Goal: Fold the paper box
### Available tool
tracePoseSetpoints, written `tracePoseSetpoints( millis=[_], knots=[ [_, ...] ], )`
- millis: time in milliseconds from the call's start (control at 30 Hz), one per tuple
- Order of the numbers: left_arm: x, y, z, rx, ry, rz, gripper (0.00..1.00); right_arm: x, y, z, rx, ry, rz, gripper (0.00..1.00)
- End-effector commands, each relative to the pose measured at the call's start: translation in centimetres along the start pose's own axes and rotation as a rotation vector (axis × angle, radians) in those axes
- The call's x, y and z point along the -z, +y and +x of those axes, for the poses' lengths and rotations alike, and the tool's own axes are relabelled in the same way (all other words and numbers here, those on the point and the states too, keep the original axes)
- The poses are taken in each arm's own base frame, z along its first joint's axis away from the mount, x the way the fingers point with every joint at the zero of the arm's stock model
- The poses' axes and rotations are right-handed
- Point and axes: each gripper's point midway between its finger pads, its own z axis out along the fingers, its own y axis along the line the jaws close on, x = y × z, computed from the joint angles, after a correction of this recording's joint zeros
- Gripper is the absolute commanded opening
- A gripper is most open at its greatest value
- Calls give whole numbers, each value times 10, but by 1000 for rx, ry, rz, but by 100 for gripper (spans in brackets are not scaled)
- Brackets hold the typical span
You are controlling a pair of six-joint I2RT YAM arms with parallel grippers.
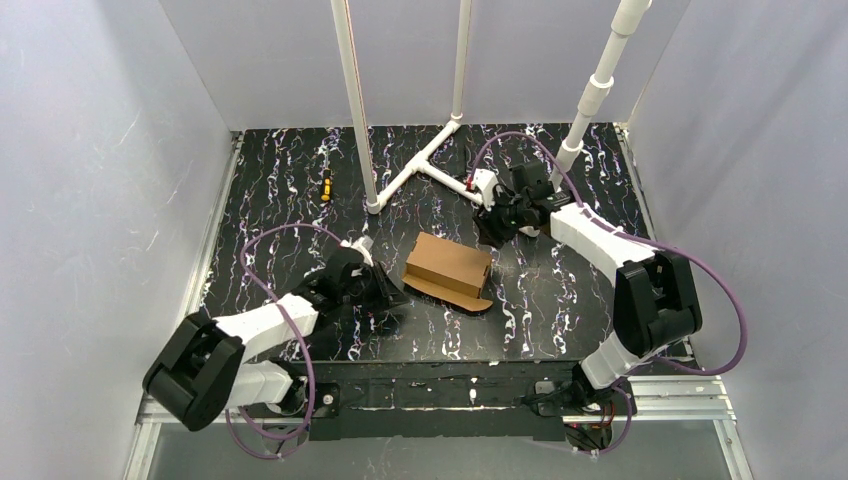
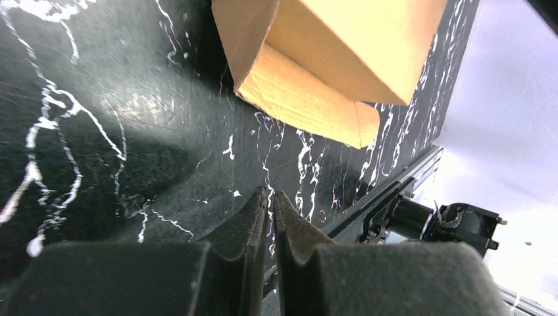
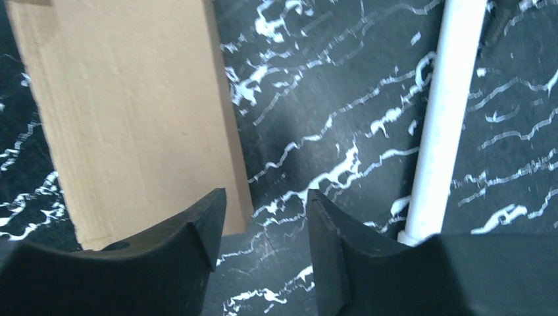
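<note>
Paper box sits mid-table between the arms, mostly formed, one flap lying flat on its near side; left gripper pinched together, empty; right gripper parted, empty, beside the far end; advise bracing there while the flap is tucked squarely.

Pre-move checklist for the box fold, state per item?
1. Left fingers shut, empty: ok.
2. Right fingers open, nothing between them: ok.
3. Paper box fully closed: not ok; one flap lies flat on the table.
4. Left fingers apart from the box: ok, bare table between them.
5. Right fingers touching the box edge: cannot tell; one overlaps its corner in the wrist view.
6. White pipe outside the right fingers: ok.
</note>
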Motion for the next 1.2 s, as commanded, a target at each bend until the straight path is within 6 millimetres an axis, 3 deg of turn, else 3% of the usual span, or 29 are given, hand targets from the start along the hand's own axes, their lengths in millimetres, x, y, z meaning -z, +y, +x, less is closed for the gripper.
tracePoseSetpoints(
  millis=[0, 233, 600, 1167],
  knots=[
    [-13, -5, 14, 45, 37, 5, 6, 0, -19, 6, -10, 14, 91, 53],
    [-36, -1, 26, 71, 70, -29, 6, -12, -36, 31, -30, 96, 153, 45],
    [-54, 8, 15, 77, 45, -77, 6, -29, -16, 51, -58, 158, 10, 44],
    [-37, 29, -30, 130, -34, -69, 6, -34, 10, 47, -80, 134, -129, 43]
  ],
)
